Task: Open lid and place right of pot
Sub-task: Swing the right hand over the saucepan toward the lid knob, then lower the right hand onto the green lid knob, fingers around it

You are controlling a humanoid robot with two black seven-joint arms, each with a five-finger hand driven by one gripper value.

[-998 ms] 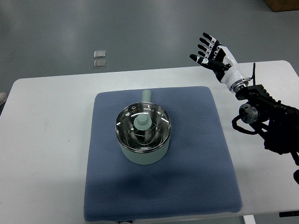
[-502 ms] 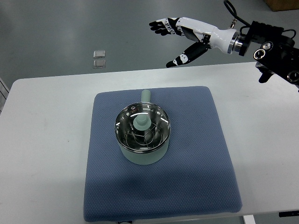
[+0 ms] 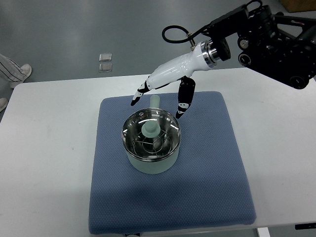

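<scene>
A pale green pot (image 3: 150, 163) stands in the middle of a blue mat (image 3: 170, 197), its handle pointing to the far side. A glass lid (image 3: 163, 129) with a pale green knob (image 3: 149, 129) sits on the pot. My right hand (image 3: 157, 101) hovers just above the pot's far rim, white with black fingertips. Its fingers (image 3: 137, 97) are spread and its thumb (image 3: 181, 106) points down beside the lid's far right edge. It holds nothing. My left arm is out of view.
The mat lies on a white table (image 3: 49, 163). The right arm's black body (image 3: 276, 39) reaches in from the top right. A person's shoes (image 3: 15, 74) show at the left edge on the grey floor. Two small clear squares (image 3: 105, 62) lie on the floor beyond the table.
My right hand has swept from high at the right, across the far side, down and left to just above the pot's lid. A person's feet have appeared at the left edge.
</scene>
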